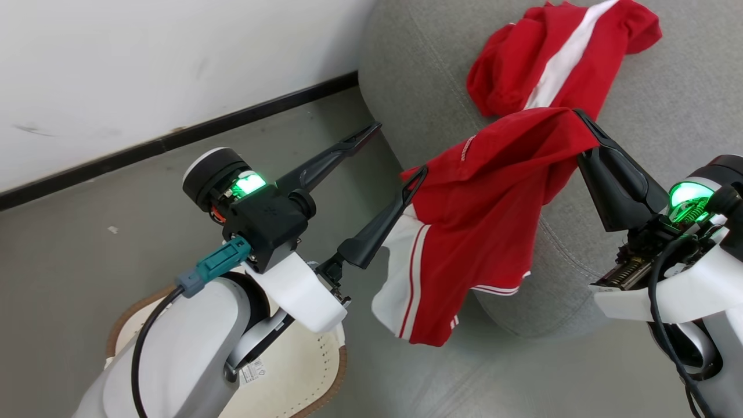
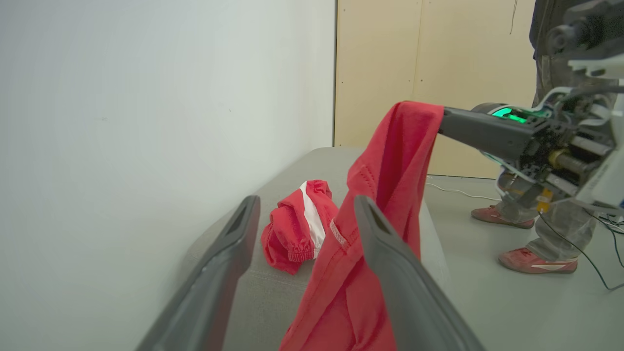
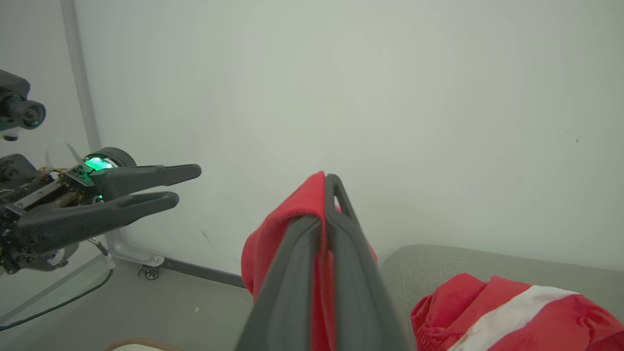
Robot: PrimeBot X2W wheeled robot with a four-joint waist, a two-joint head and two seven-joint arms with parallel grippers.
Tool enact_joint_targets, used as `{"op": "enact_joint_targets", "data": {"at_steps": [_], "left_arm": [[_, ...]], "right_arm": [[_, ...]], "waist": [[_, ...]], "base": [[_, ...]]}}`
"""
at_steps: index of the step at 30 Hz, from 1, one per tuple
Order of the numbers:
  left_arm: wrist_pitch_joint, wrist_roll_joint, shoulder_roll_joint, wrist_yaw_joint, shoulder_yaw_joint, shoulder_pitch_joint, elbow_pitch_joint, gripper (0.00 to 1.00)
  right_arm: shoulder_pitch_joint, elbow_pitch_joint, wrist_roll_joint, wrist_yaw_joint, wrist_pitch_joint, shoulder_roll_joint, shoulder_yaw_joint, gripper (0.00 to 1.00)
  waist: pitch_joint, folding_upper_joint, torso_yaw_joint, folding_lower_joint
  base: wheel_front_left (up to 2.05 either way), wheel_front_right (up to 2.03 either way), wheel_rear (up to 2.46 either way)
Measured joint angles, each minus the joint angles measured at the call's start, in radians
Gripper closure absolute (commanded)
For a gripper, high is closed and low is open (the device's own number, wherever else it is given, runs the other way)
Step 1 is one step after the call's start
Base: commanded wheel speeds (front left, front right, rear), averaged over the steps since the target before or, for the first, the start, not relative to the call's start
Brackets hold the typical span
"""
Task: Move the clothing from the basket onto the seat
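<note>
- Looking down closest to me: the basket (image 1: 293, 371) sits on the floor short of the sofa (image 1: 667, 98), partly hidden under my left forearm, with a stretch of its brown rim and its barcode label showing.
- My left gripper (image 1: 397, 149) is up off the sofa's rounded corner, jaws spread wide with nothing between them. One fingertip is right at the edge of the hanging garment (image 1: 487, 197); I can't tell whether it touches.
- That red garment with white stripe trim dangles at the sofa's corner, its hem hanging past the edge above the floor.
- My right gripper (image 1: 583, 119) is over the sofa's cushion, fingers clamped tight on the garment's top fold, carrying its whole weight.
- Further in on the sofa, the second red garment (image 1: 551, 58) lies crumpled on the cushion, its white stripe facing up.
- To the right of the sofa, a person's red shoes (image 2: 536, 261) stand on the floor.
</note>
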Motion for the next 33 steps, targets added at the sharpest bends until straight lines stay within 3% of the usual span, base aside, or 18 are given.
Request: {"op": "enact_joint_targets", "data": {"at_steps": [10,19,33], "left_arm": [[0.02,0.011,0.018,0.002,0.011,-0.001,-0.025,0.0],[0.044,0.016,0.028,0.012,0.011,-0.001,-0.049,0.0],[0.081,0.017,0.04,0.036,0.014,-0.001,-0.103,0.0]], "right_arm": [[-0.005,0.001,0.0,0.0,0.0,0.015,-0.01,1.0],[-0.104,0.037,-0.026,0.0,0.0,0.006,-0.108,1.0],[-0.431,0.126,-0.021,0.0,0.001,-0.186,-0.254,1.0]], "waist": [[0.036,0.0,-0.036,0.0],[0.07,0.0,-0.035,0.0],[0.141,0.0,0.003,0.0]], "base": [[0.0,0.0,0.0],[0.0,0.0,0.0],[0.0,0.0,0.0]]}}
